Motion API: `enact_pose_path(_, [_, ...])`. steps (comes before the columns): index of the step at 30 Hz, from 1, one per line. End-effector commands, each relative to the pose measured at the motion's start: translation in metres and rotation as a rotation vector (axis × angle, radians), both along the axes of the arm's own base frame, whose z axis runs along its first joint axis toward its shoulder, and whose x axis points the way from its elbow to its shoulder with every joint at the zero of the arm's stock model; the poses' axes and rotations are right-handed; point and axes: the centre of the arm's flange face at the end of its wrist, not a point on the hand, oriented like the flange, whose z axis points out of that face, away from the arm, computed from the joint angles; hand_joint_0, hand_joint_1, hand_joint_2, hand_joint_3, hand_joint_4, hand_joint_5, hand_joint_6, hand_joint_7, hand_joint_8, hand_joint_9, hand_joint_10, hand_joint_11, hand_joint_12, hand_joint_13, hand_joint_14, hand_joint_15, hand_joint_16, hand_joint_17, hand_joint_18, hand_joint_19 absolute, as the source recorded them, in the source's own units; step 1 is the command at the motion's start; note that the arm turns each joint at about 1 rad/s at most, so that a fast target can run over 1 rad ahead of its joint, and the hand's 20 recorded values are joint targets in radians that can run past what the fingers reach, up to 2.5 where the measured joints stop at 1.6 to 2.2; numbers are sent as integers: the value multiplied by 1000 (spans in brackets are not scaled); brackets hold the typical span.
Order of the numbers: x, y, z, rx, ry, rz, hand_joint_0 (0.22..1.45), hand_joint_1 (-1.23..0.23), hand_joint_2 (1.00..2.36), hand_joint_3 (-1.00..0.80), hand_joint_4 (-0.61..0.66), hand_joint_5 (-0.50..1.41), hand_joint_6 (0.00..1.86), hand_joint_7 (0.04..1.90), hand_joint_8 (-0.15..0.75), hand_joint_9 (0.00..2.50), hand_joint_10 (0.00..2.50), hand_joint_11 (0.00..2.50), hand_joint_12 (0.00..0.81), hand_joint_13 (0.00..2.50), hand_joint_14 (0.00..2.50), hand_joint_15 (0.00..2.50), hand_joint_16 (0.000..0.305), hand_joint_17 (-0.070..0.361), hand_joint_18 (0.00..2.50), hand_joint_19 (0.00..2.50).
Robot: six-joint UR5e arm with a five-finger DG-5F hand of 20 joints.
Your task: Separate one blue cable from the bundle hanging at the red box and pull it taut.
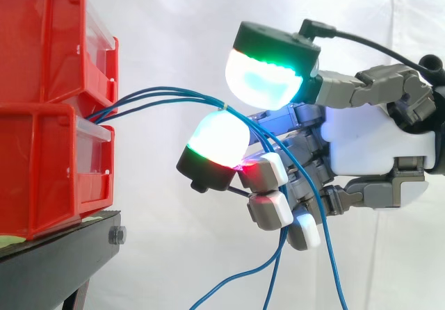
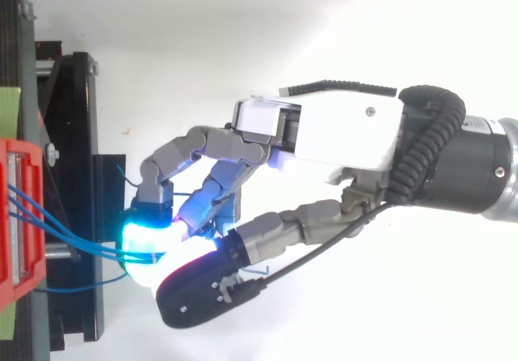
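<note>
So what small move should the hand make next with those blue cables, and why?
Probably a slow pull away from the red box. The hand has its glowing pads closed on the blue cables where they meet, and the strands between box and pads curve slightly slack. Several seem caught together, so pulling gently should show which one tightens.

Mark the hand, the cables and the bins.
hand (image 1: 375, 143): side view, on the white palm.
cables (image 1: 212, 101): side view, on the blue strands between bins and hand.
bins (image 1: 42, 46): side view, on the upper bin's side wall.
</note>
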Motion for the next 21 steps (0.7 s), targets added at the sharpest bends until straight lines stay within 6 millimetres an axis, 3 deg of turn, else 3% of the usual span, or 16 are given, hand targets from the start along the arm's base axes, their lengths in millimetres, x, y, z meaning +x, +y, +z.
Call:
enact_pose_path(1, [0,0,1,1,-4,0,614,-660,1019,-233,146,-196,870,1023,322,988,24,1057,369,965,27,940,43,96,939,839])
enact_pose_path(8, [0,0,1,1,-4,0,643,-786,1023,-165,100,-209,892,982,312,935,24,1067,374,939,27,942,45,101,941,830])
enact_pose_path(15, [0,0,1,1,-4,0,719,-872,1011,-374,145,-217,895,949,299,905,24,1053,372,932,28,954,46,103,925,813])
enact_pose_path(16, [0,0,1,1,-4,0,711,-868,1001,-492,152,-215,895,969,302,909,24,1064,374,935,29,952,46,103,924,813])
enact_pose_path(21, [0,0,1,1,-4,0,613,-672,1000,-500,164,-196,895,992,309,986,24,1069,369,958,28,945,45,100,945,839])
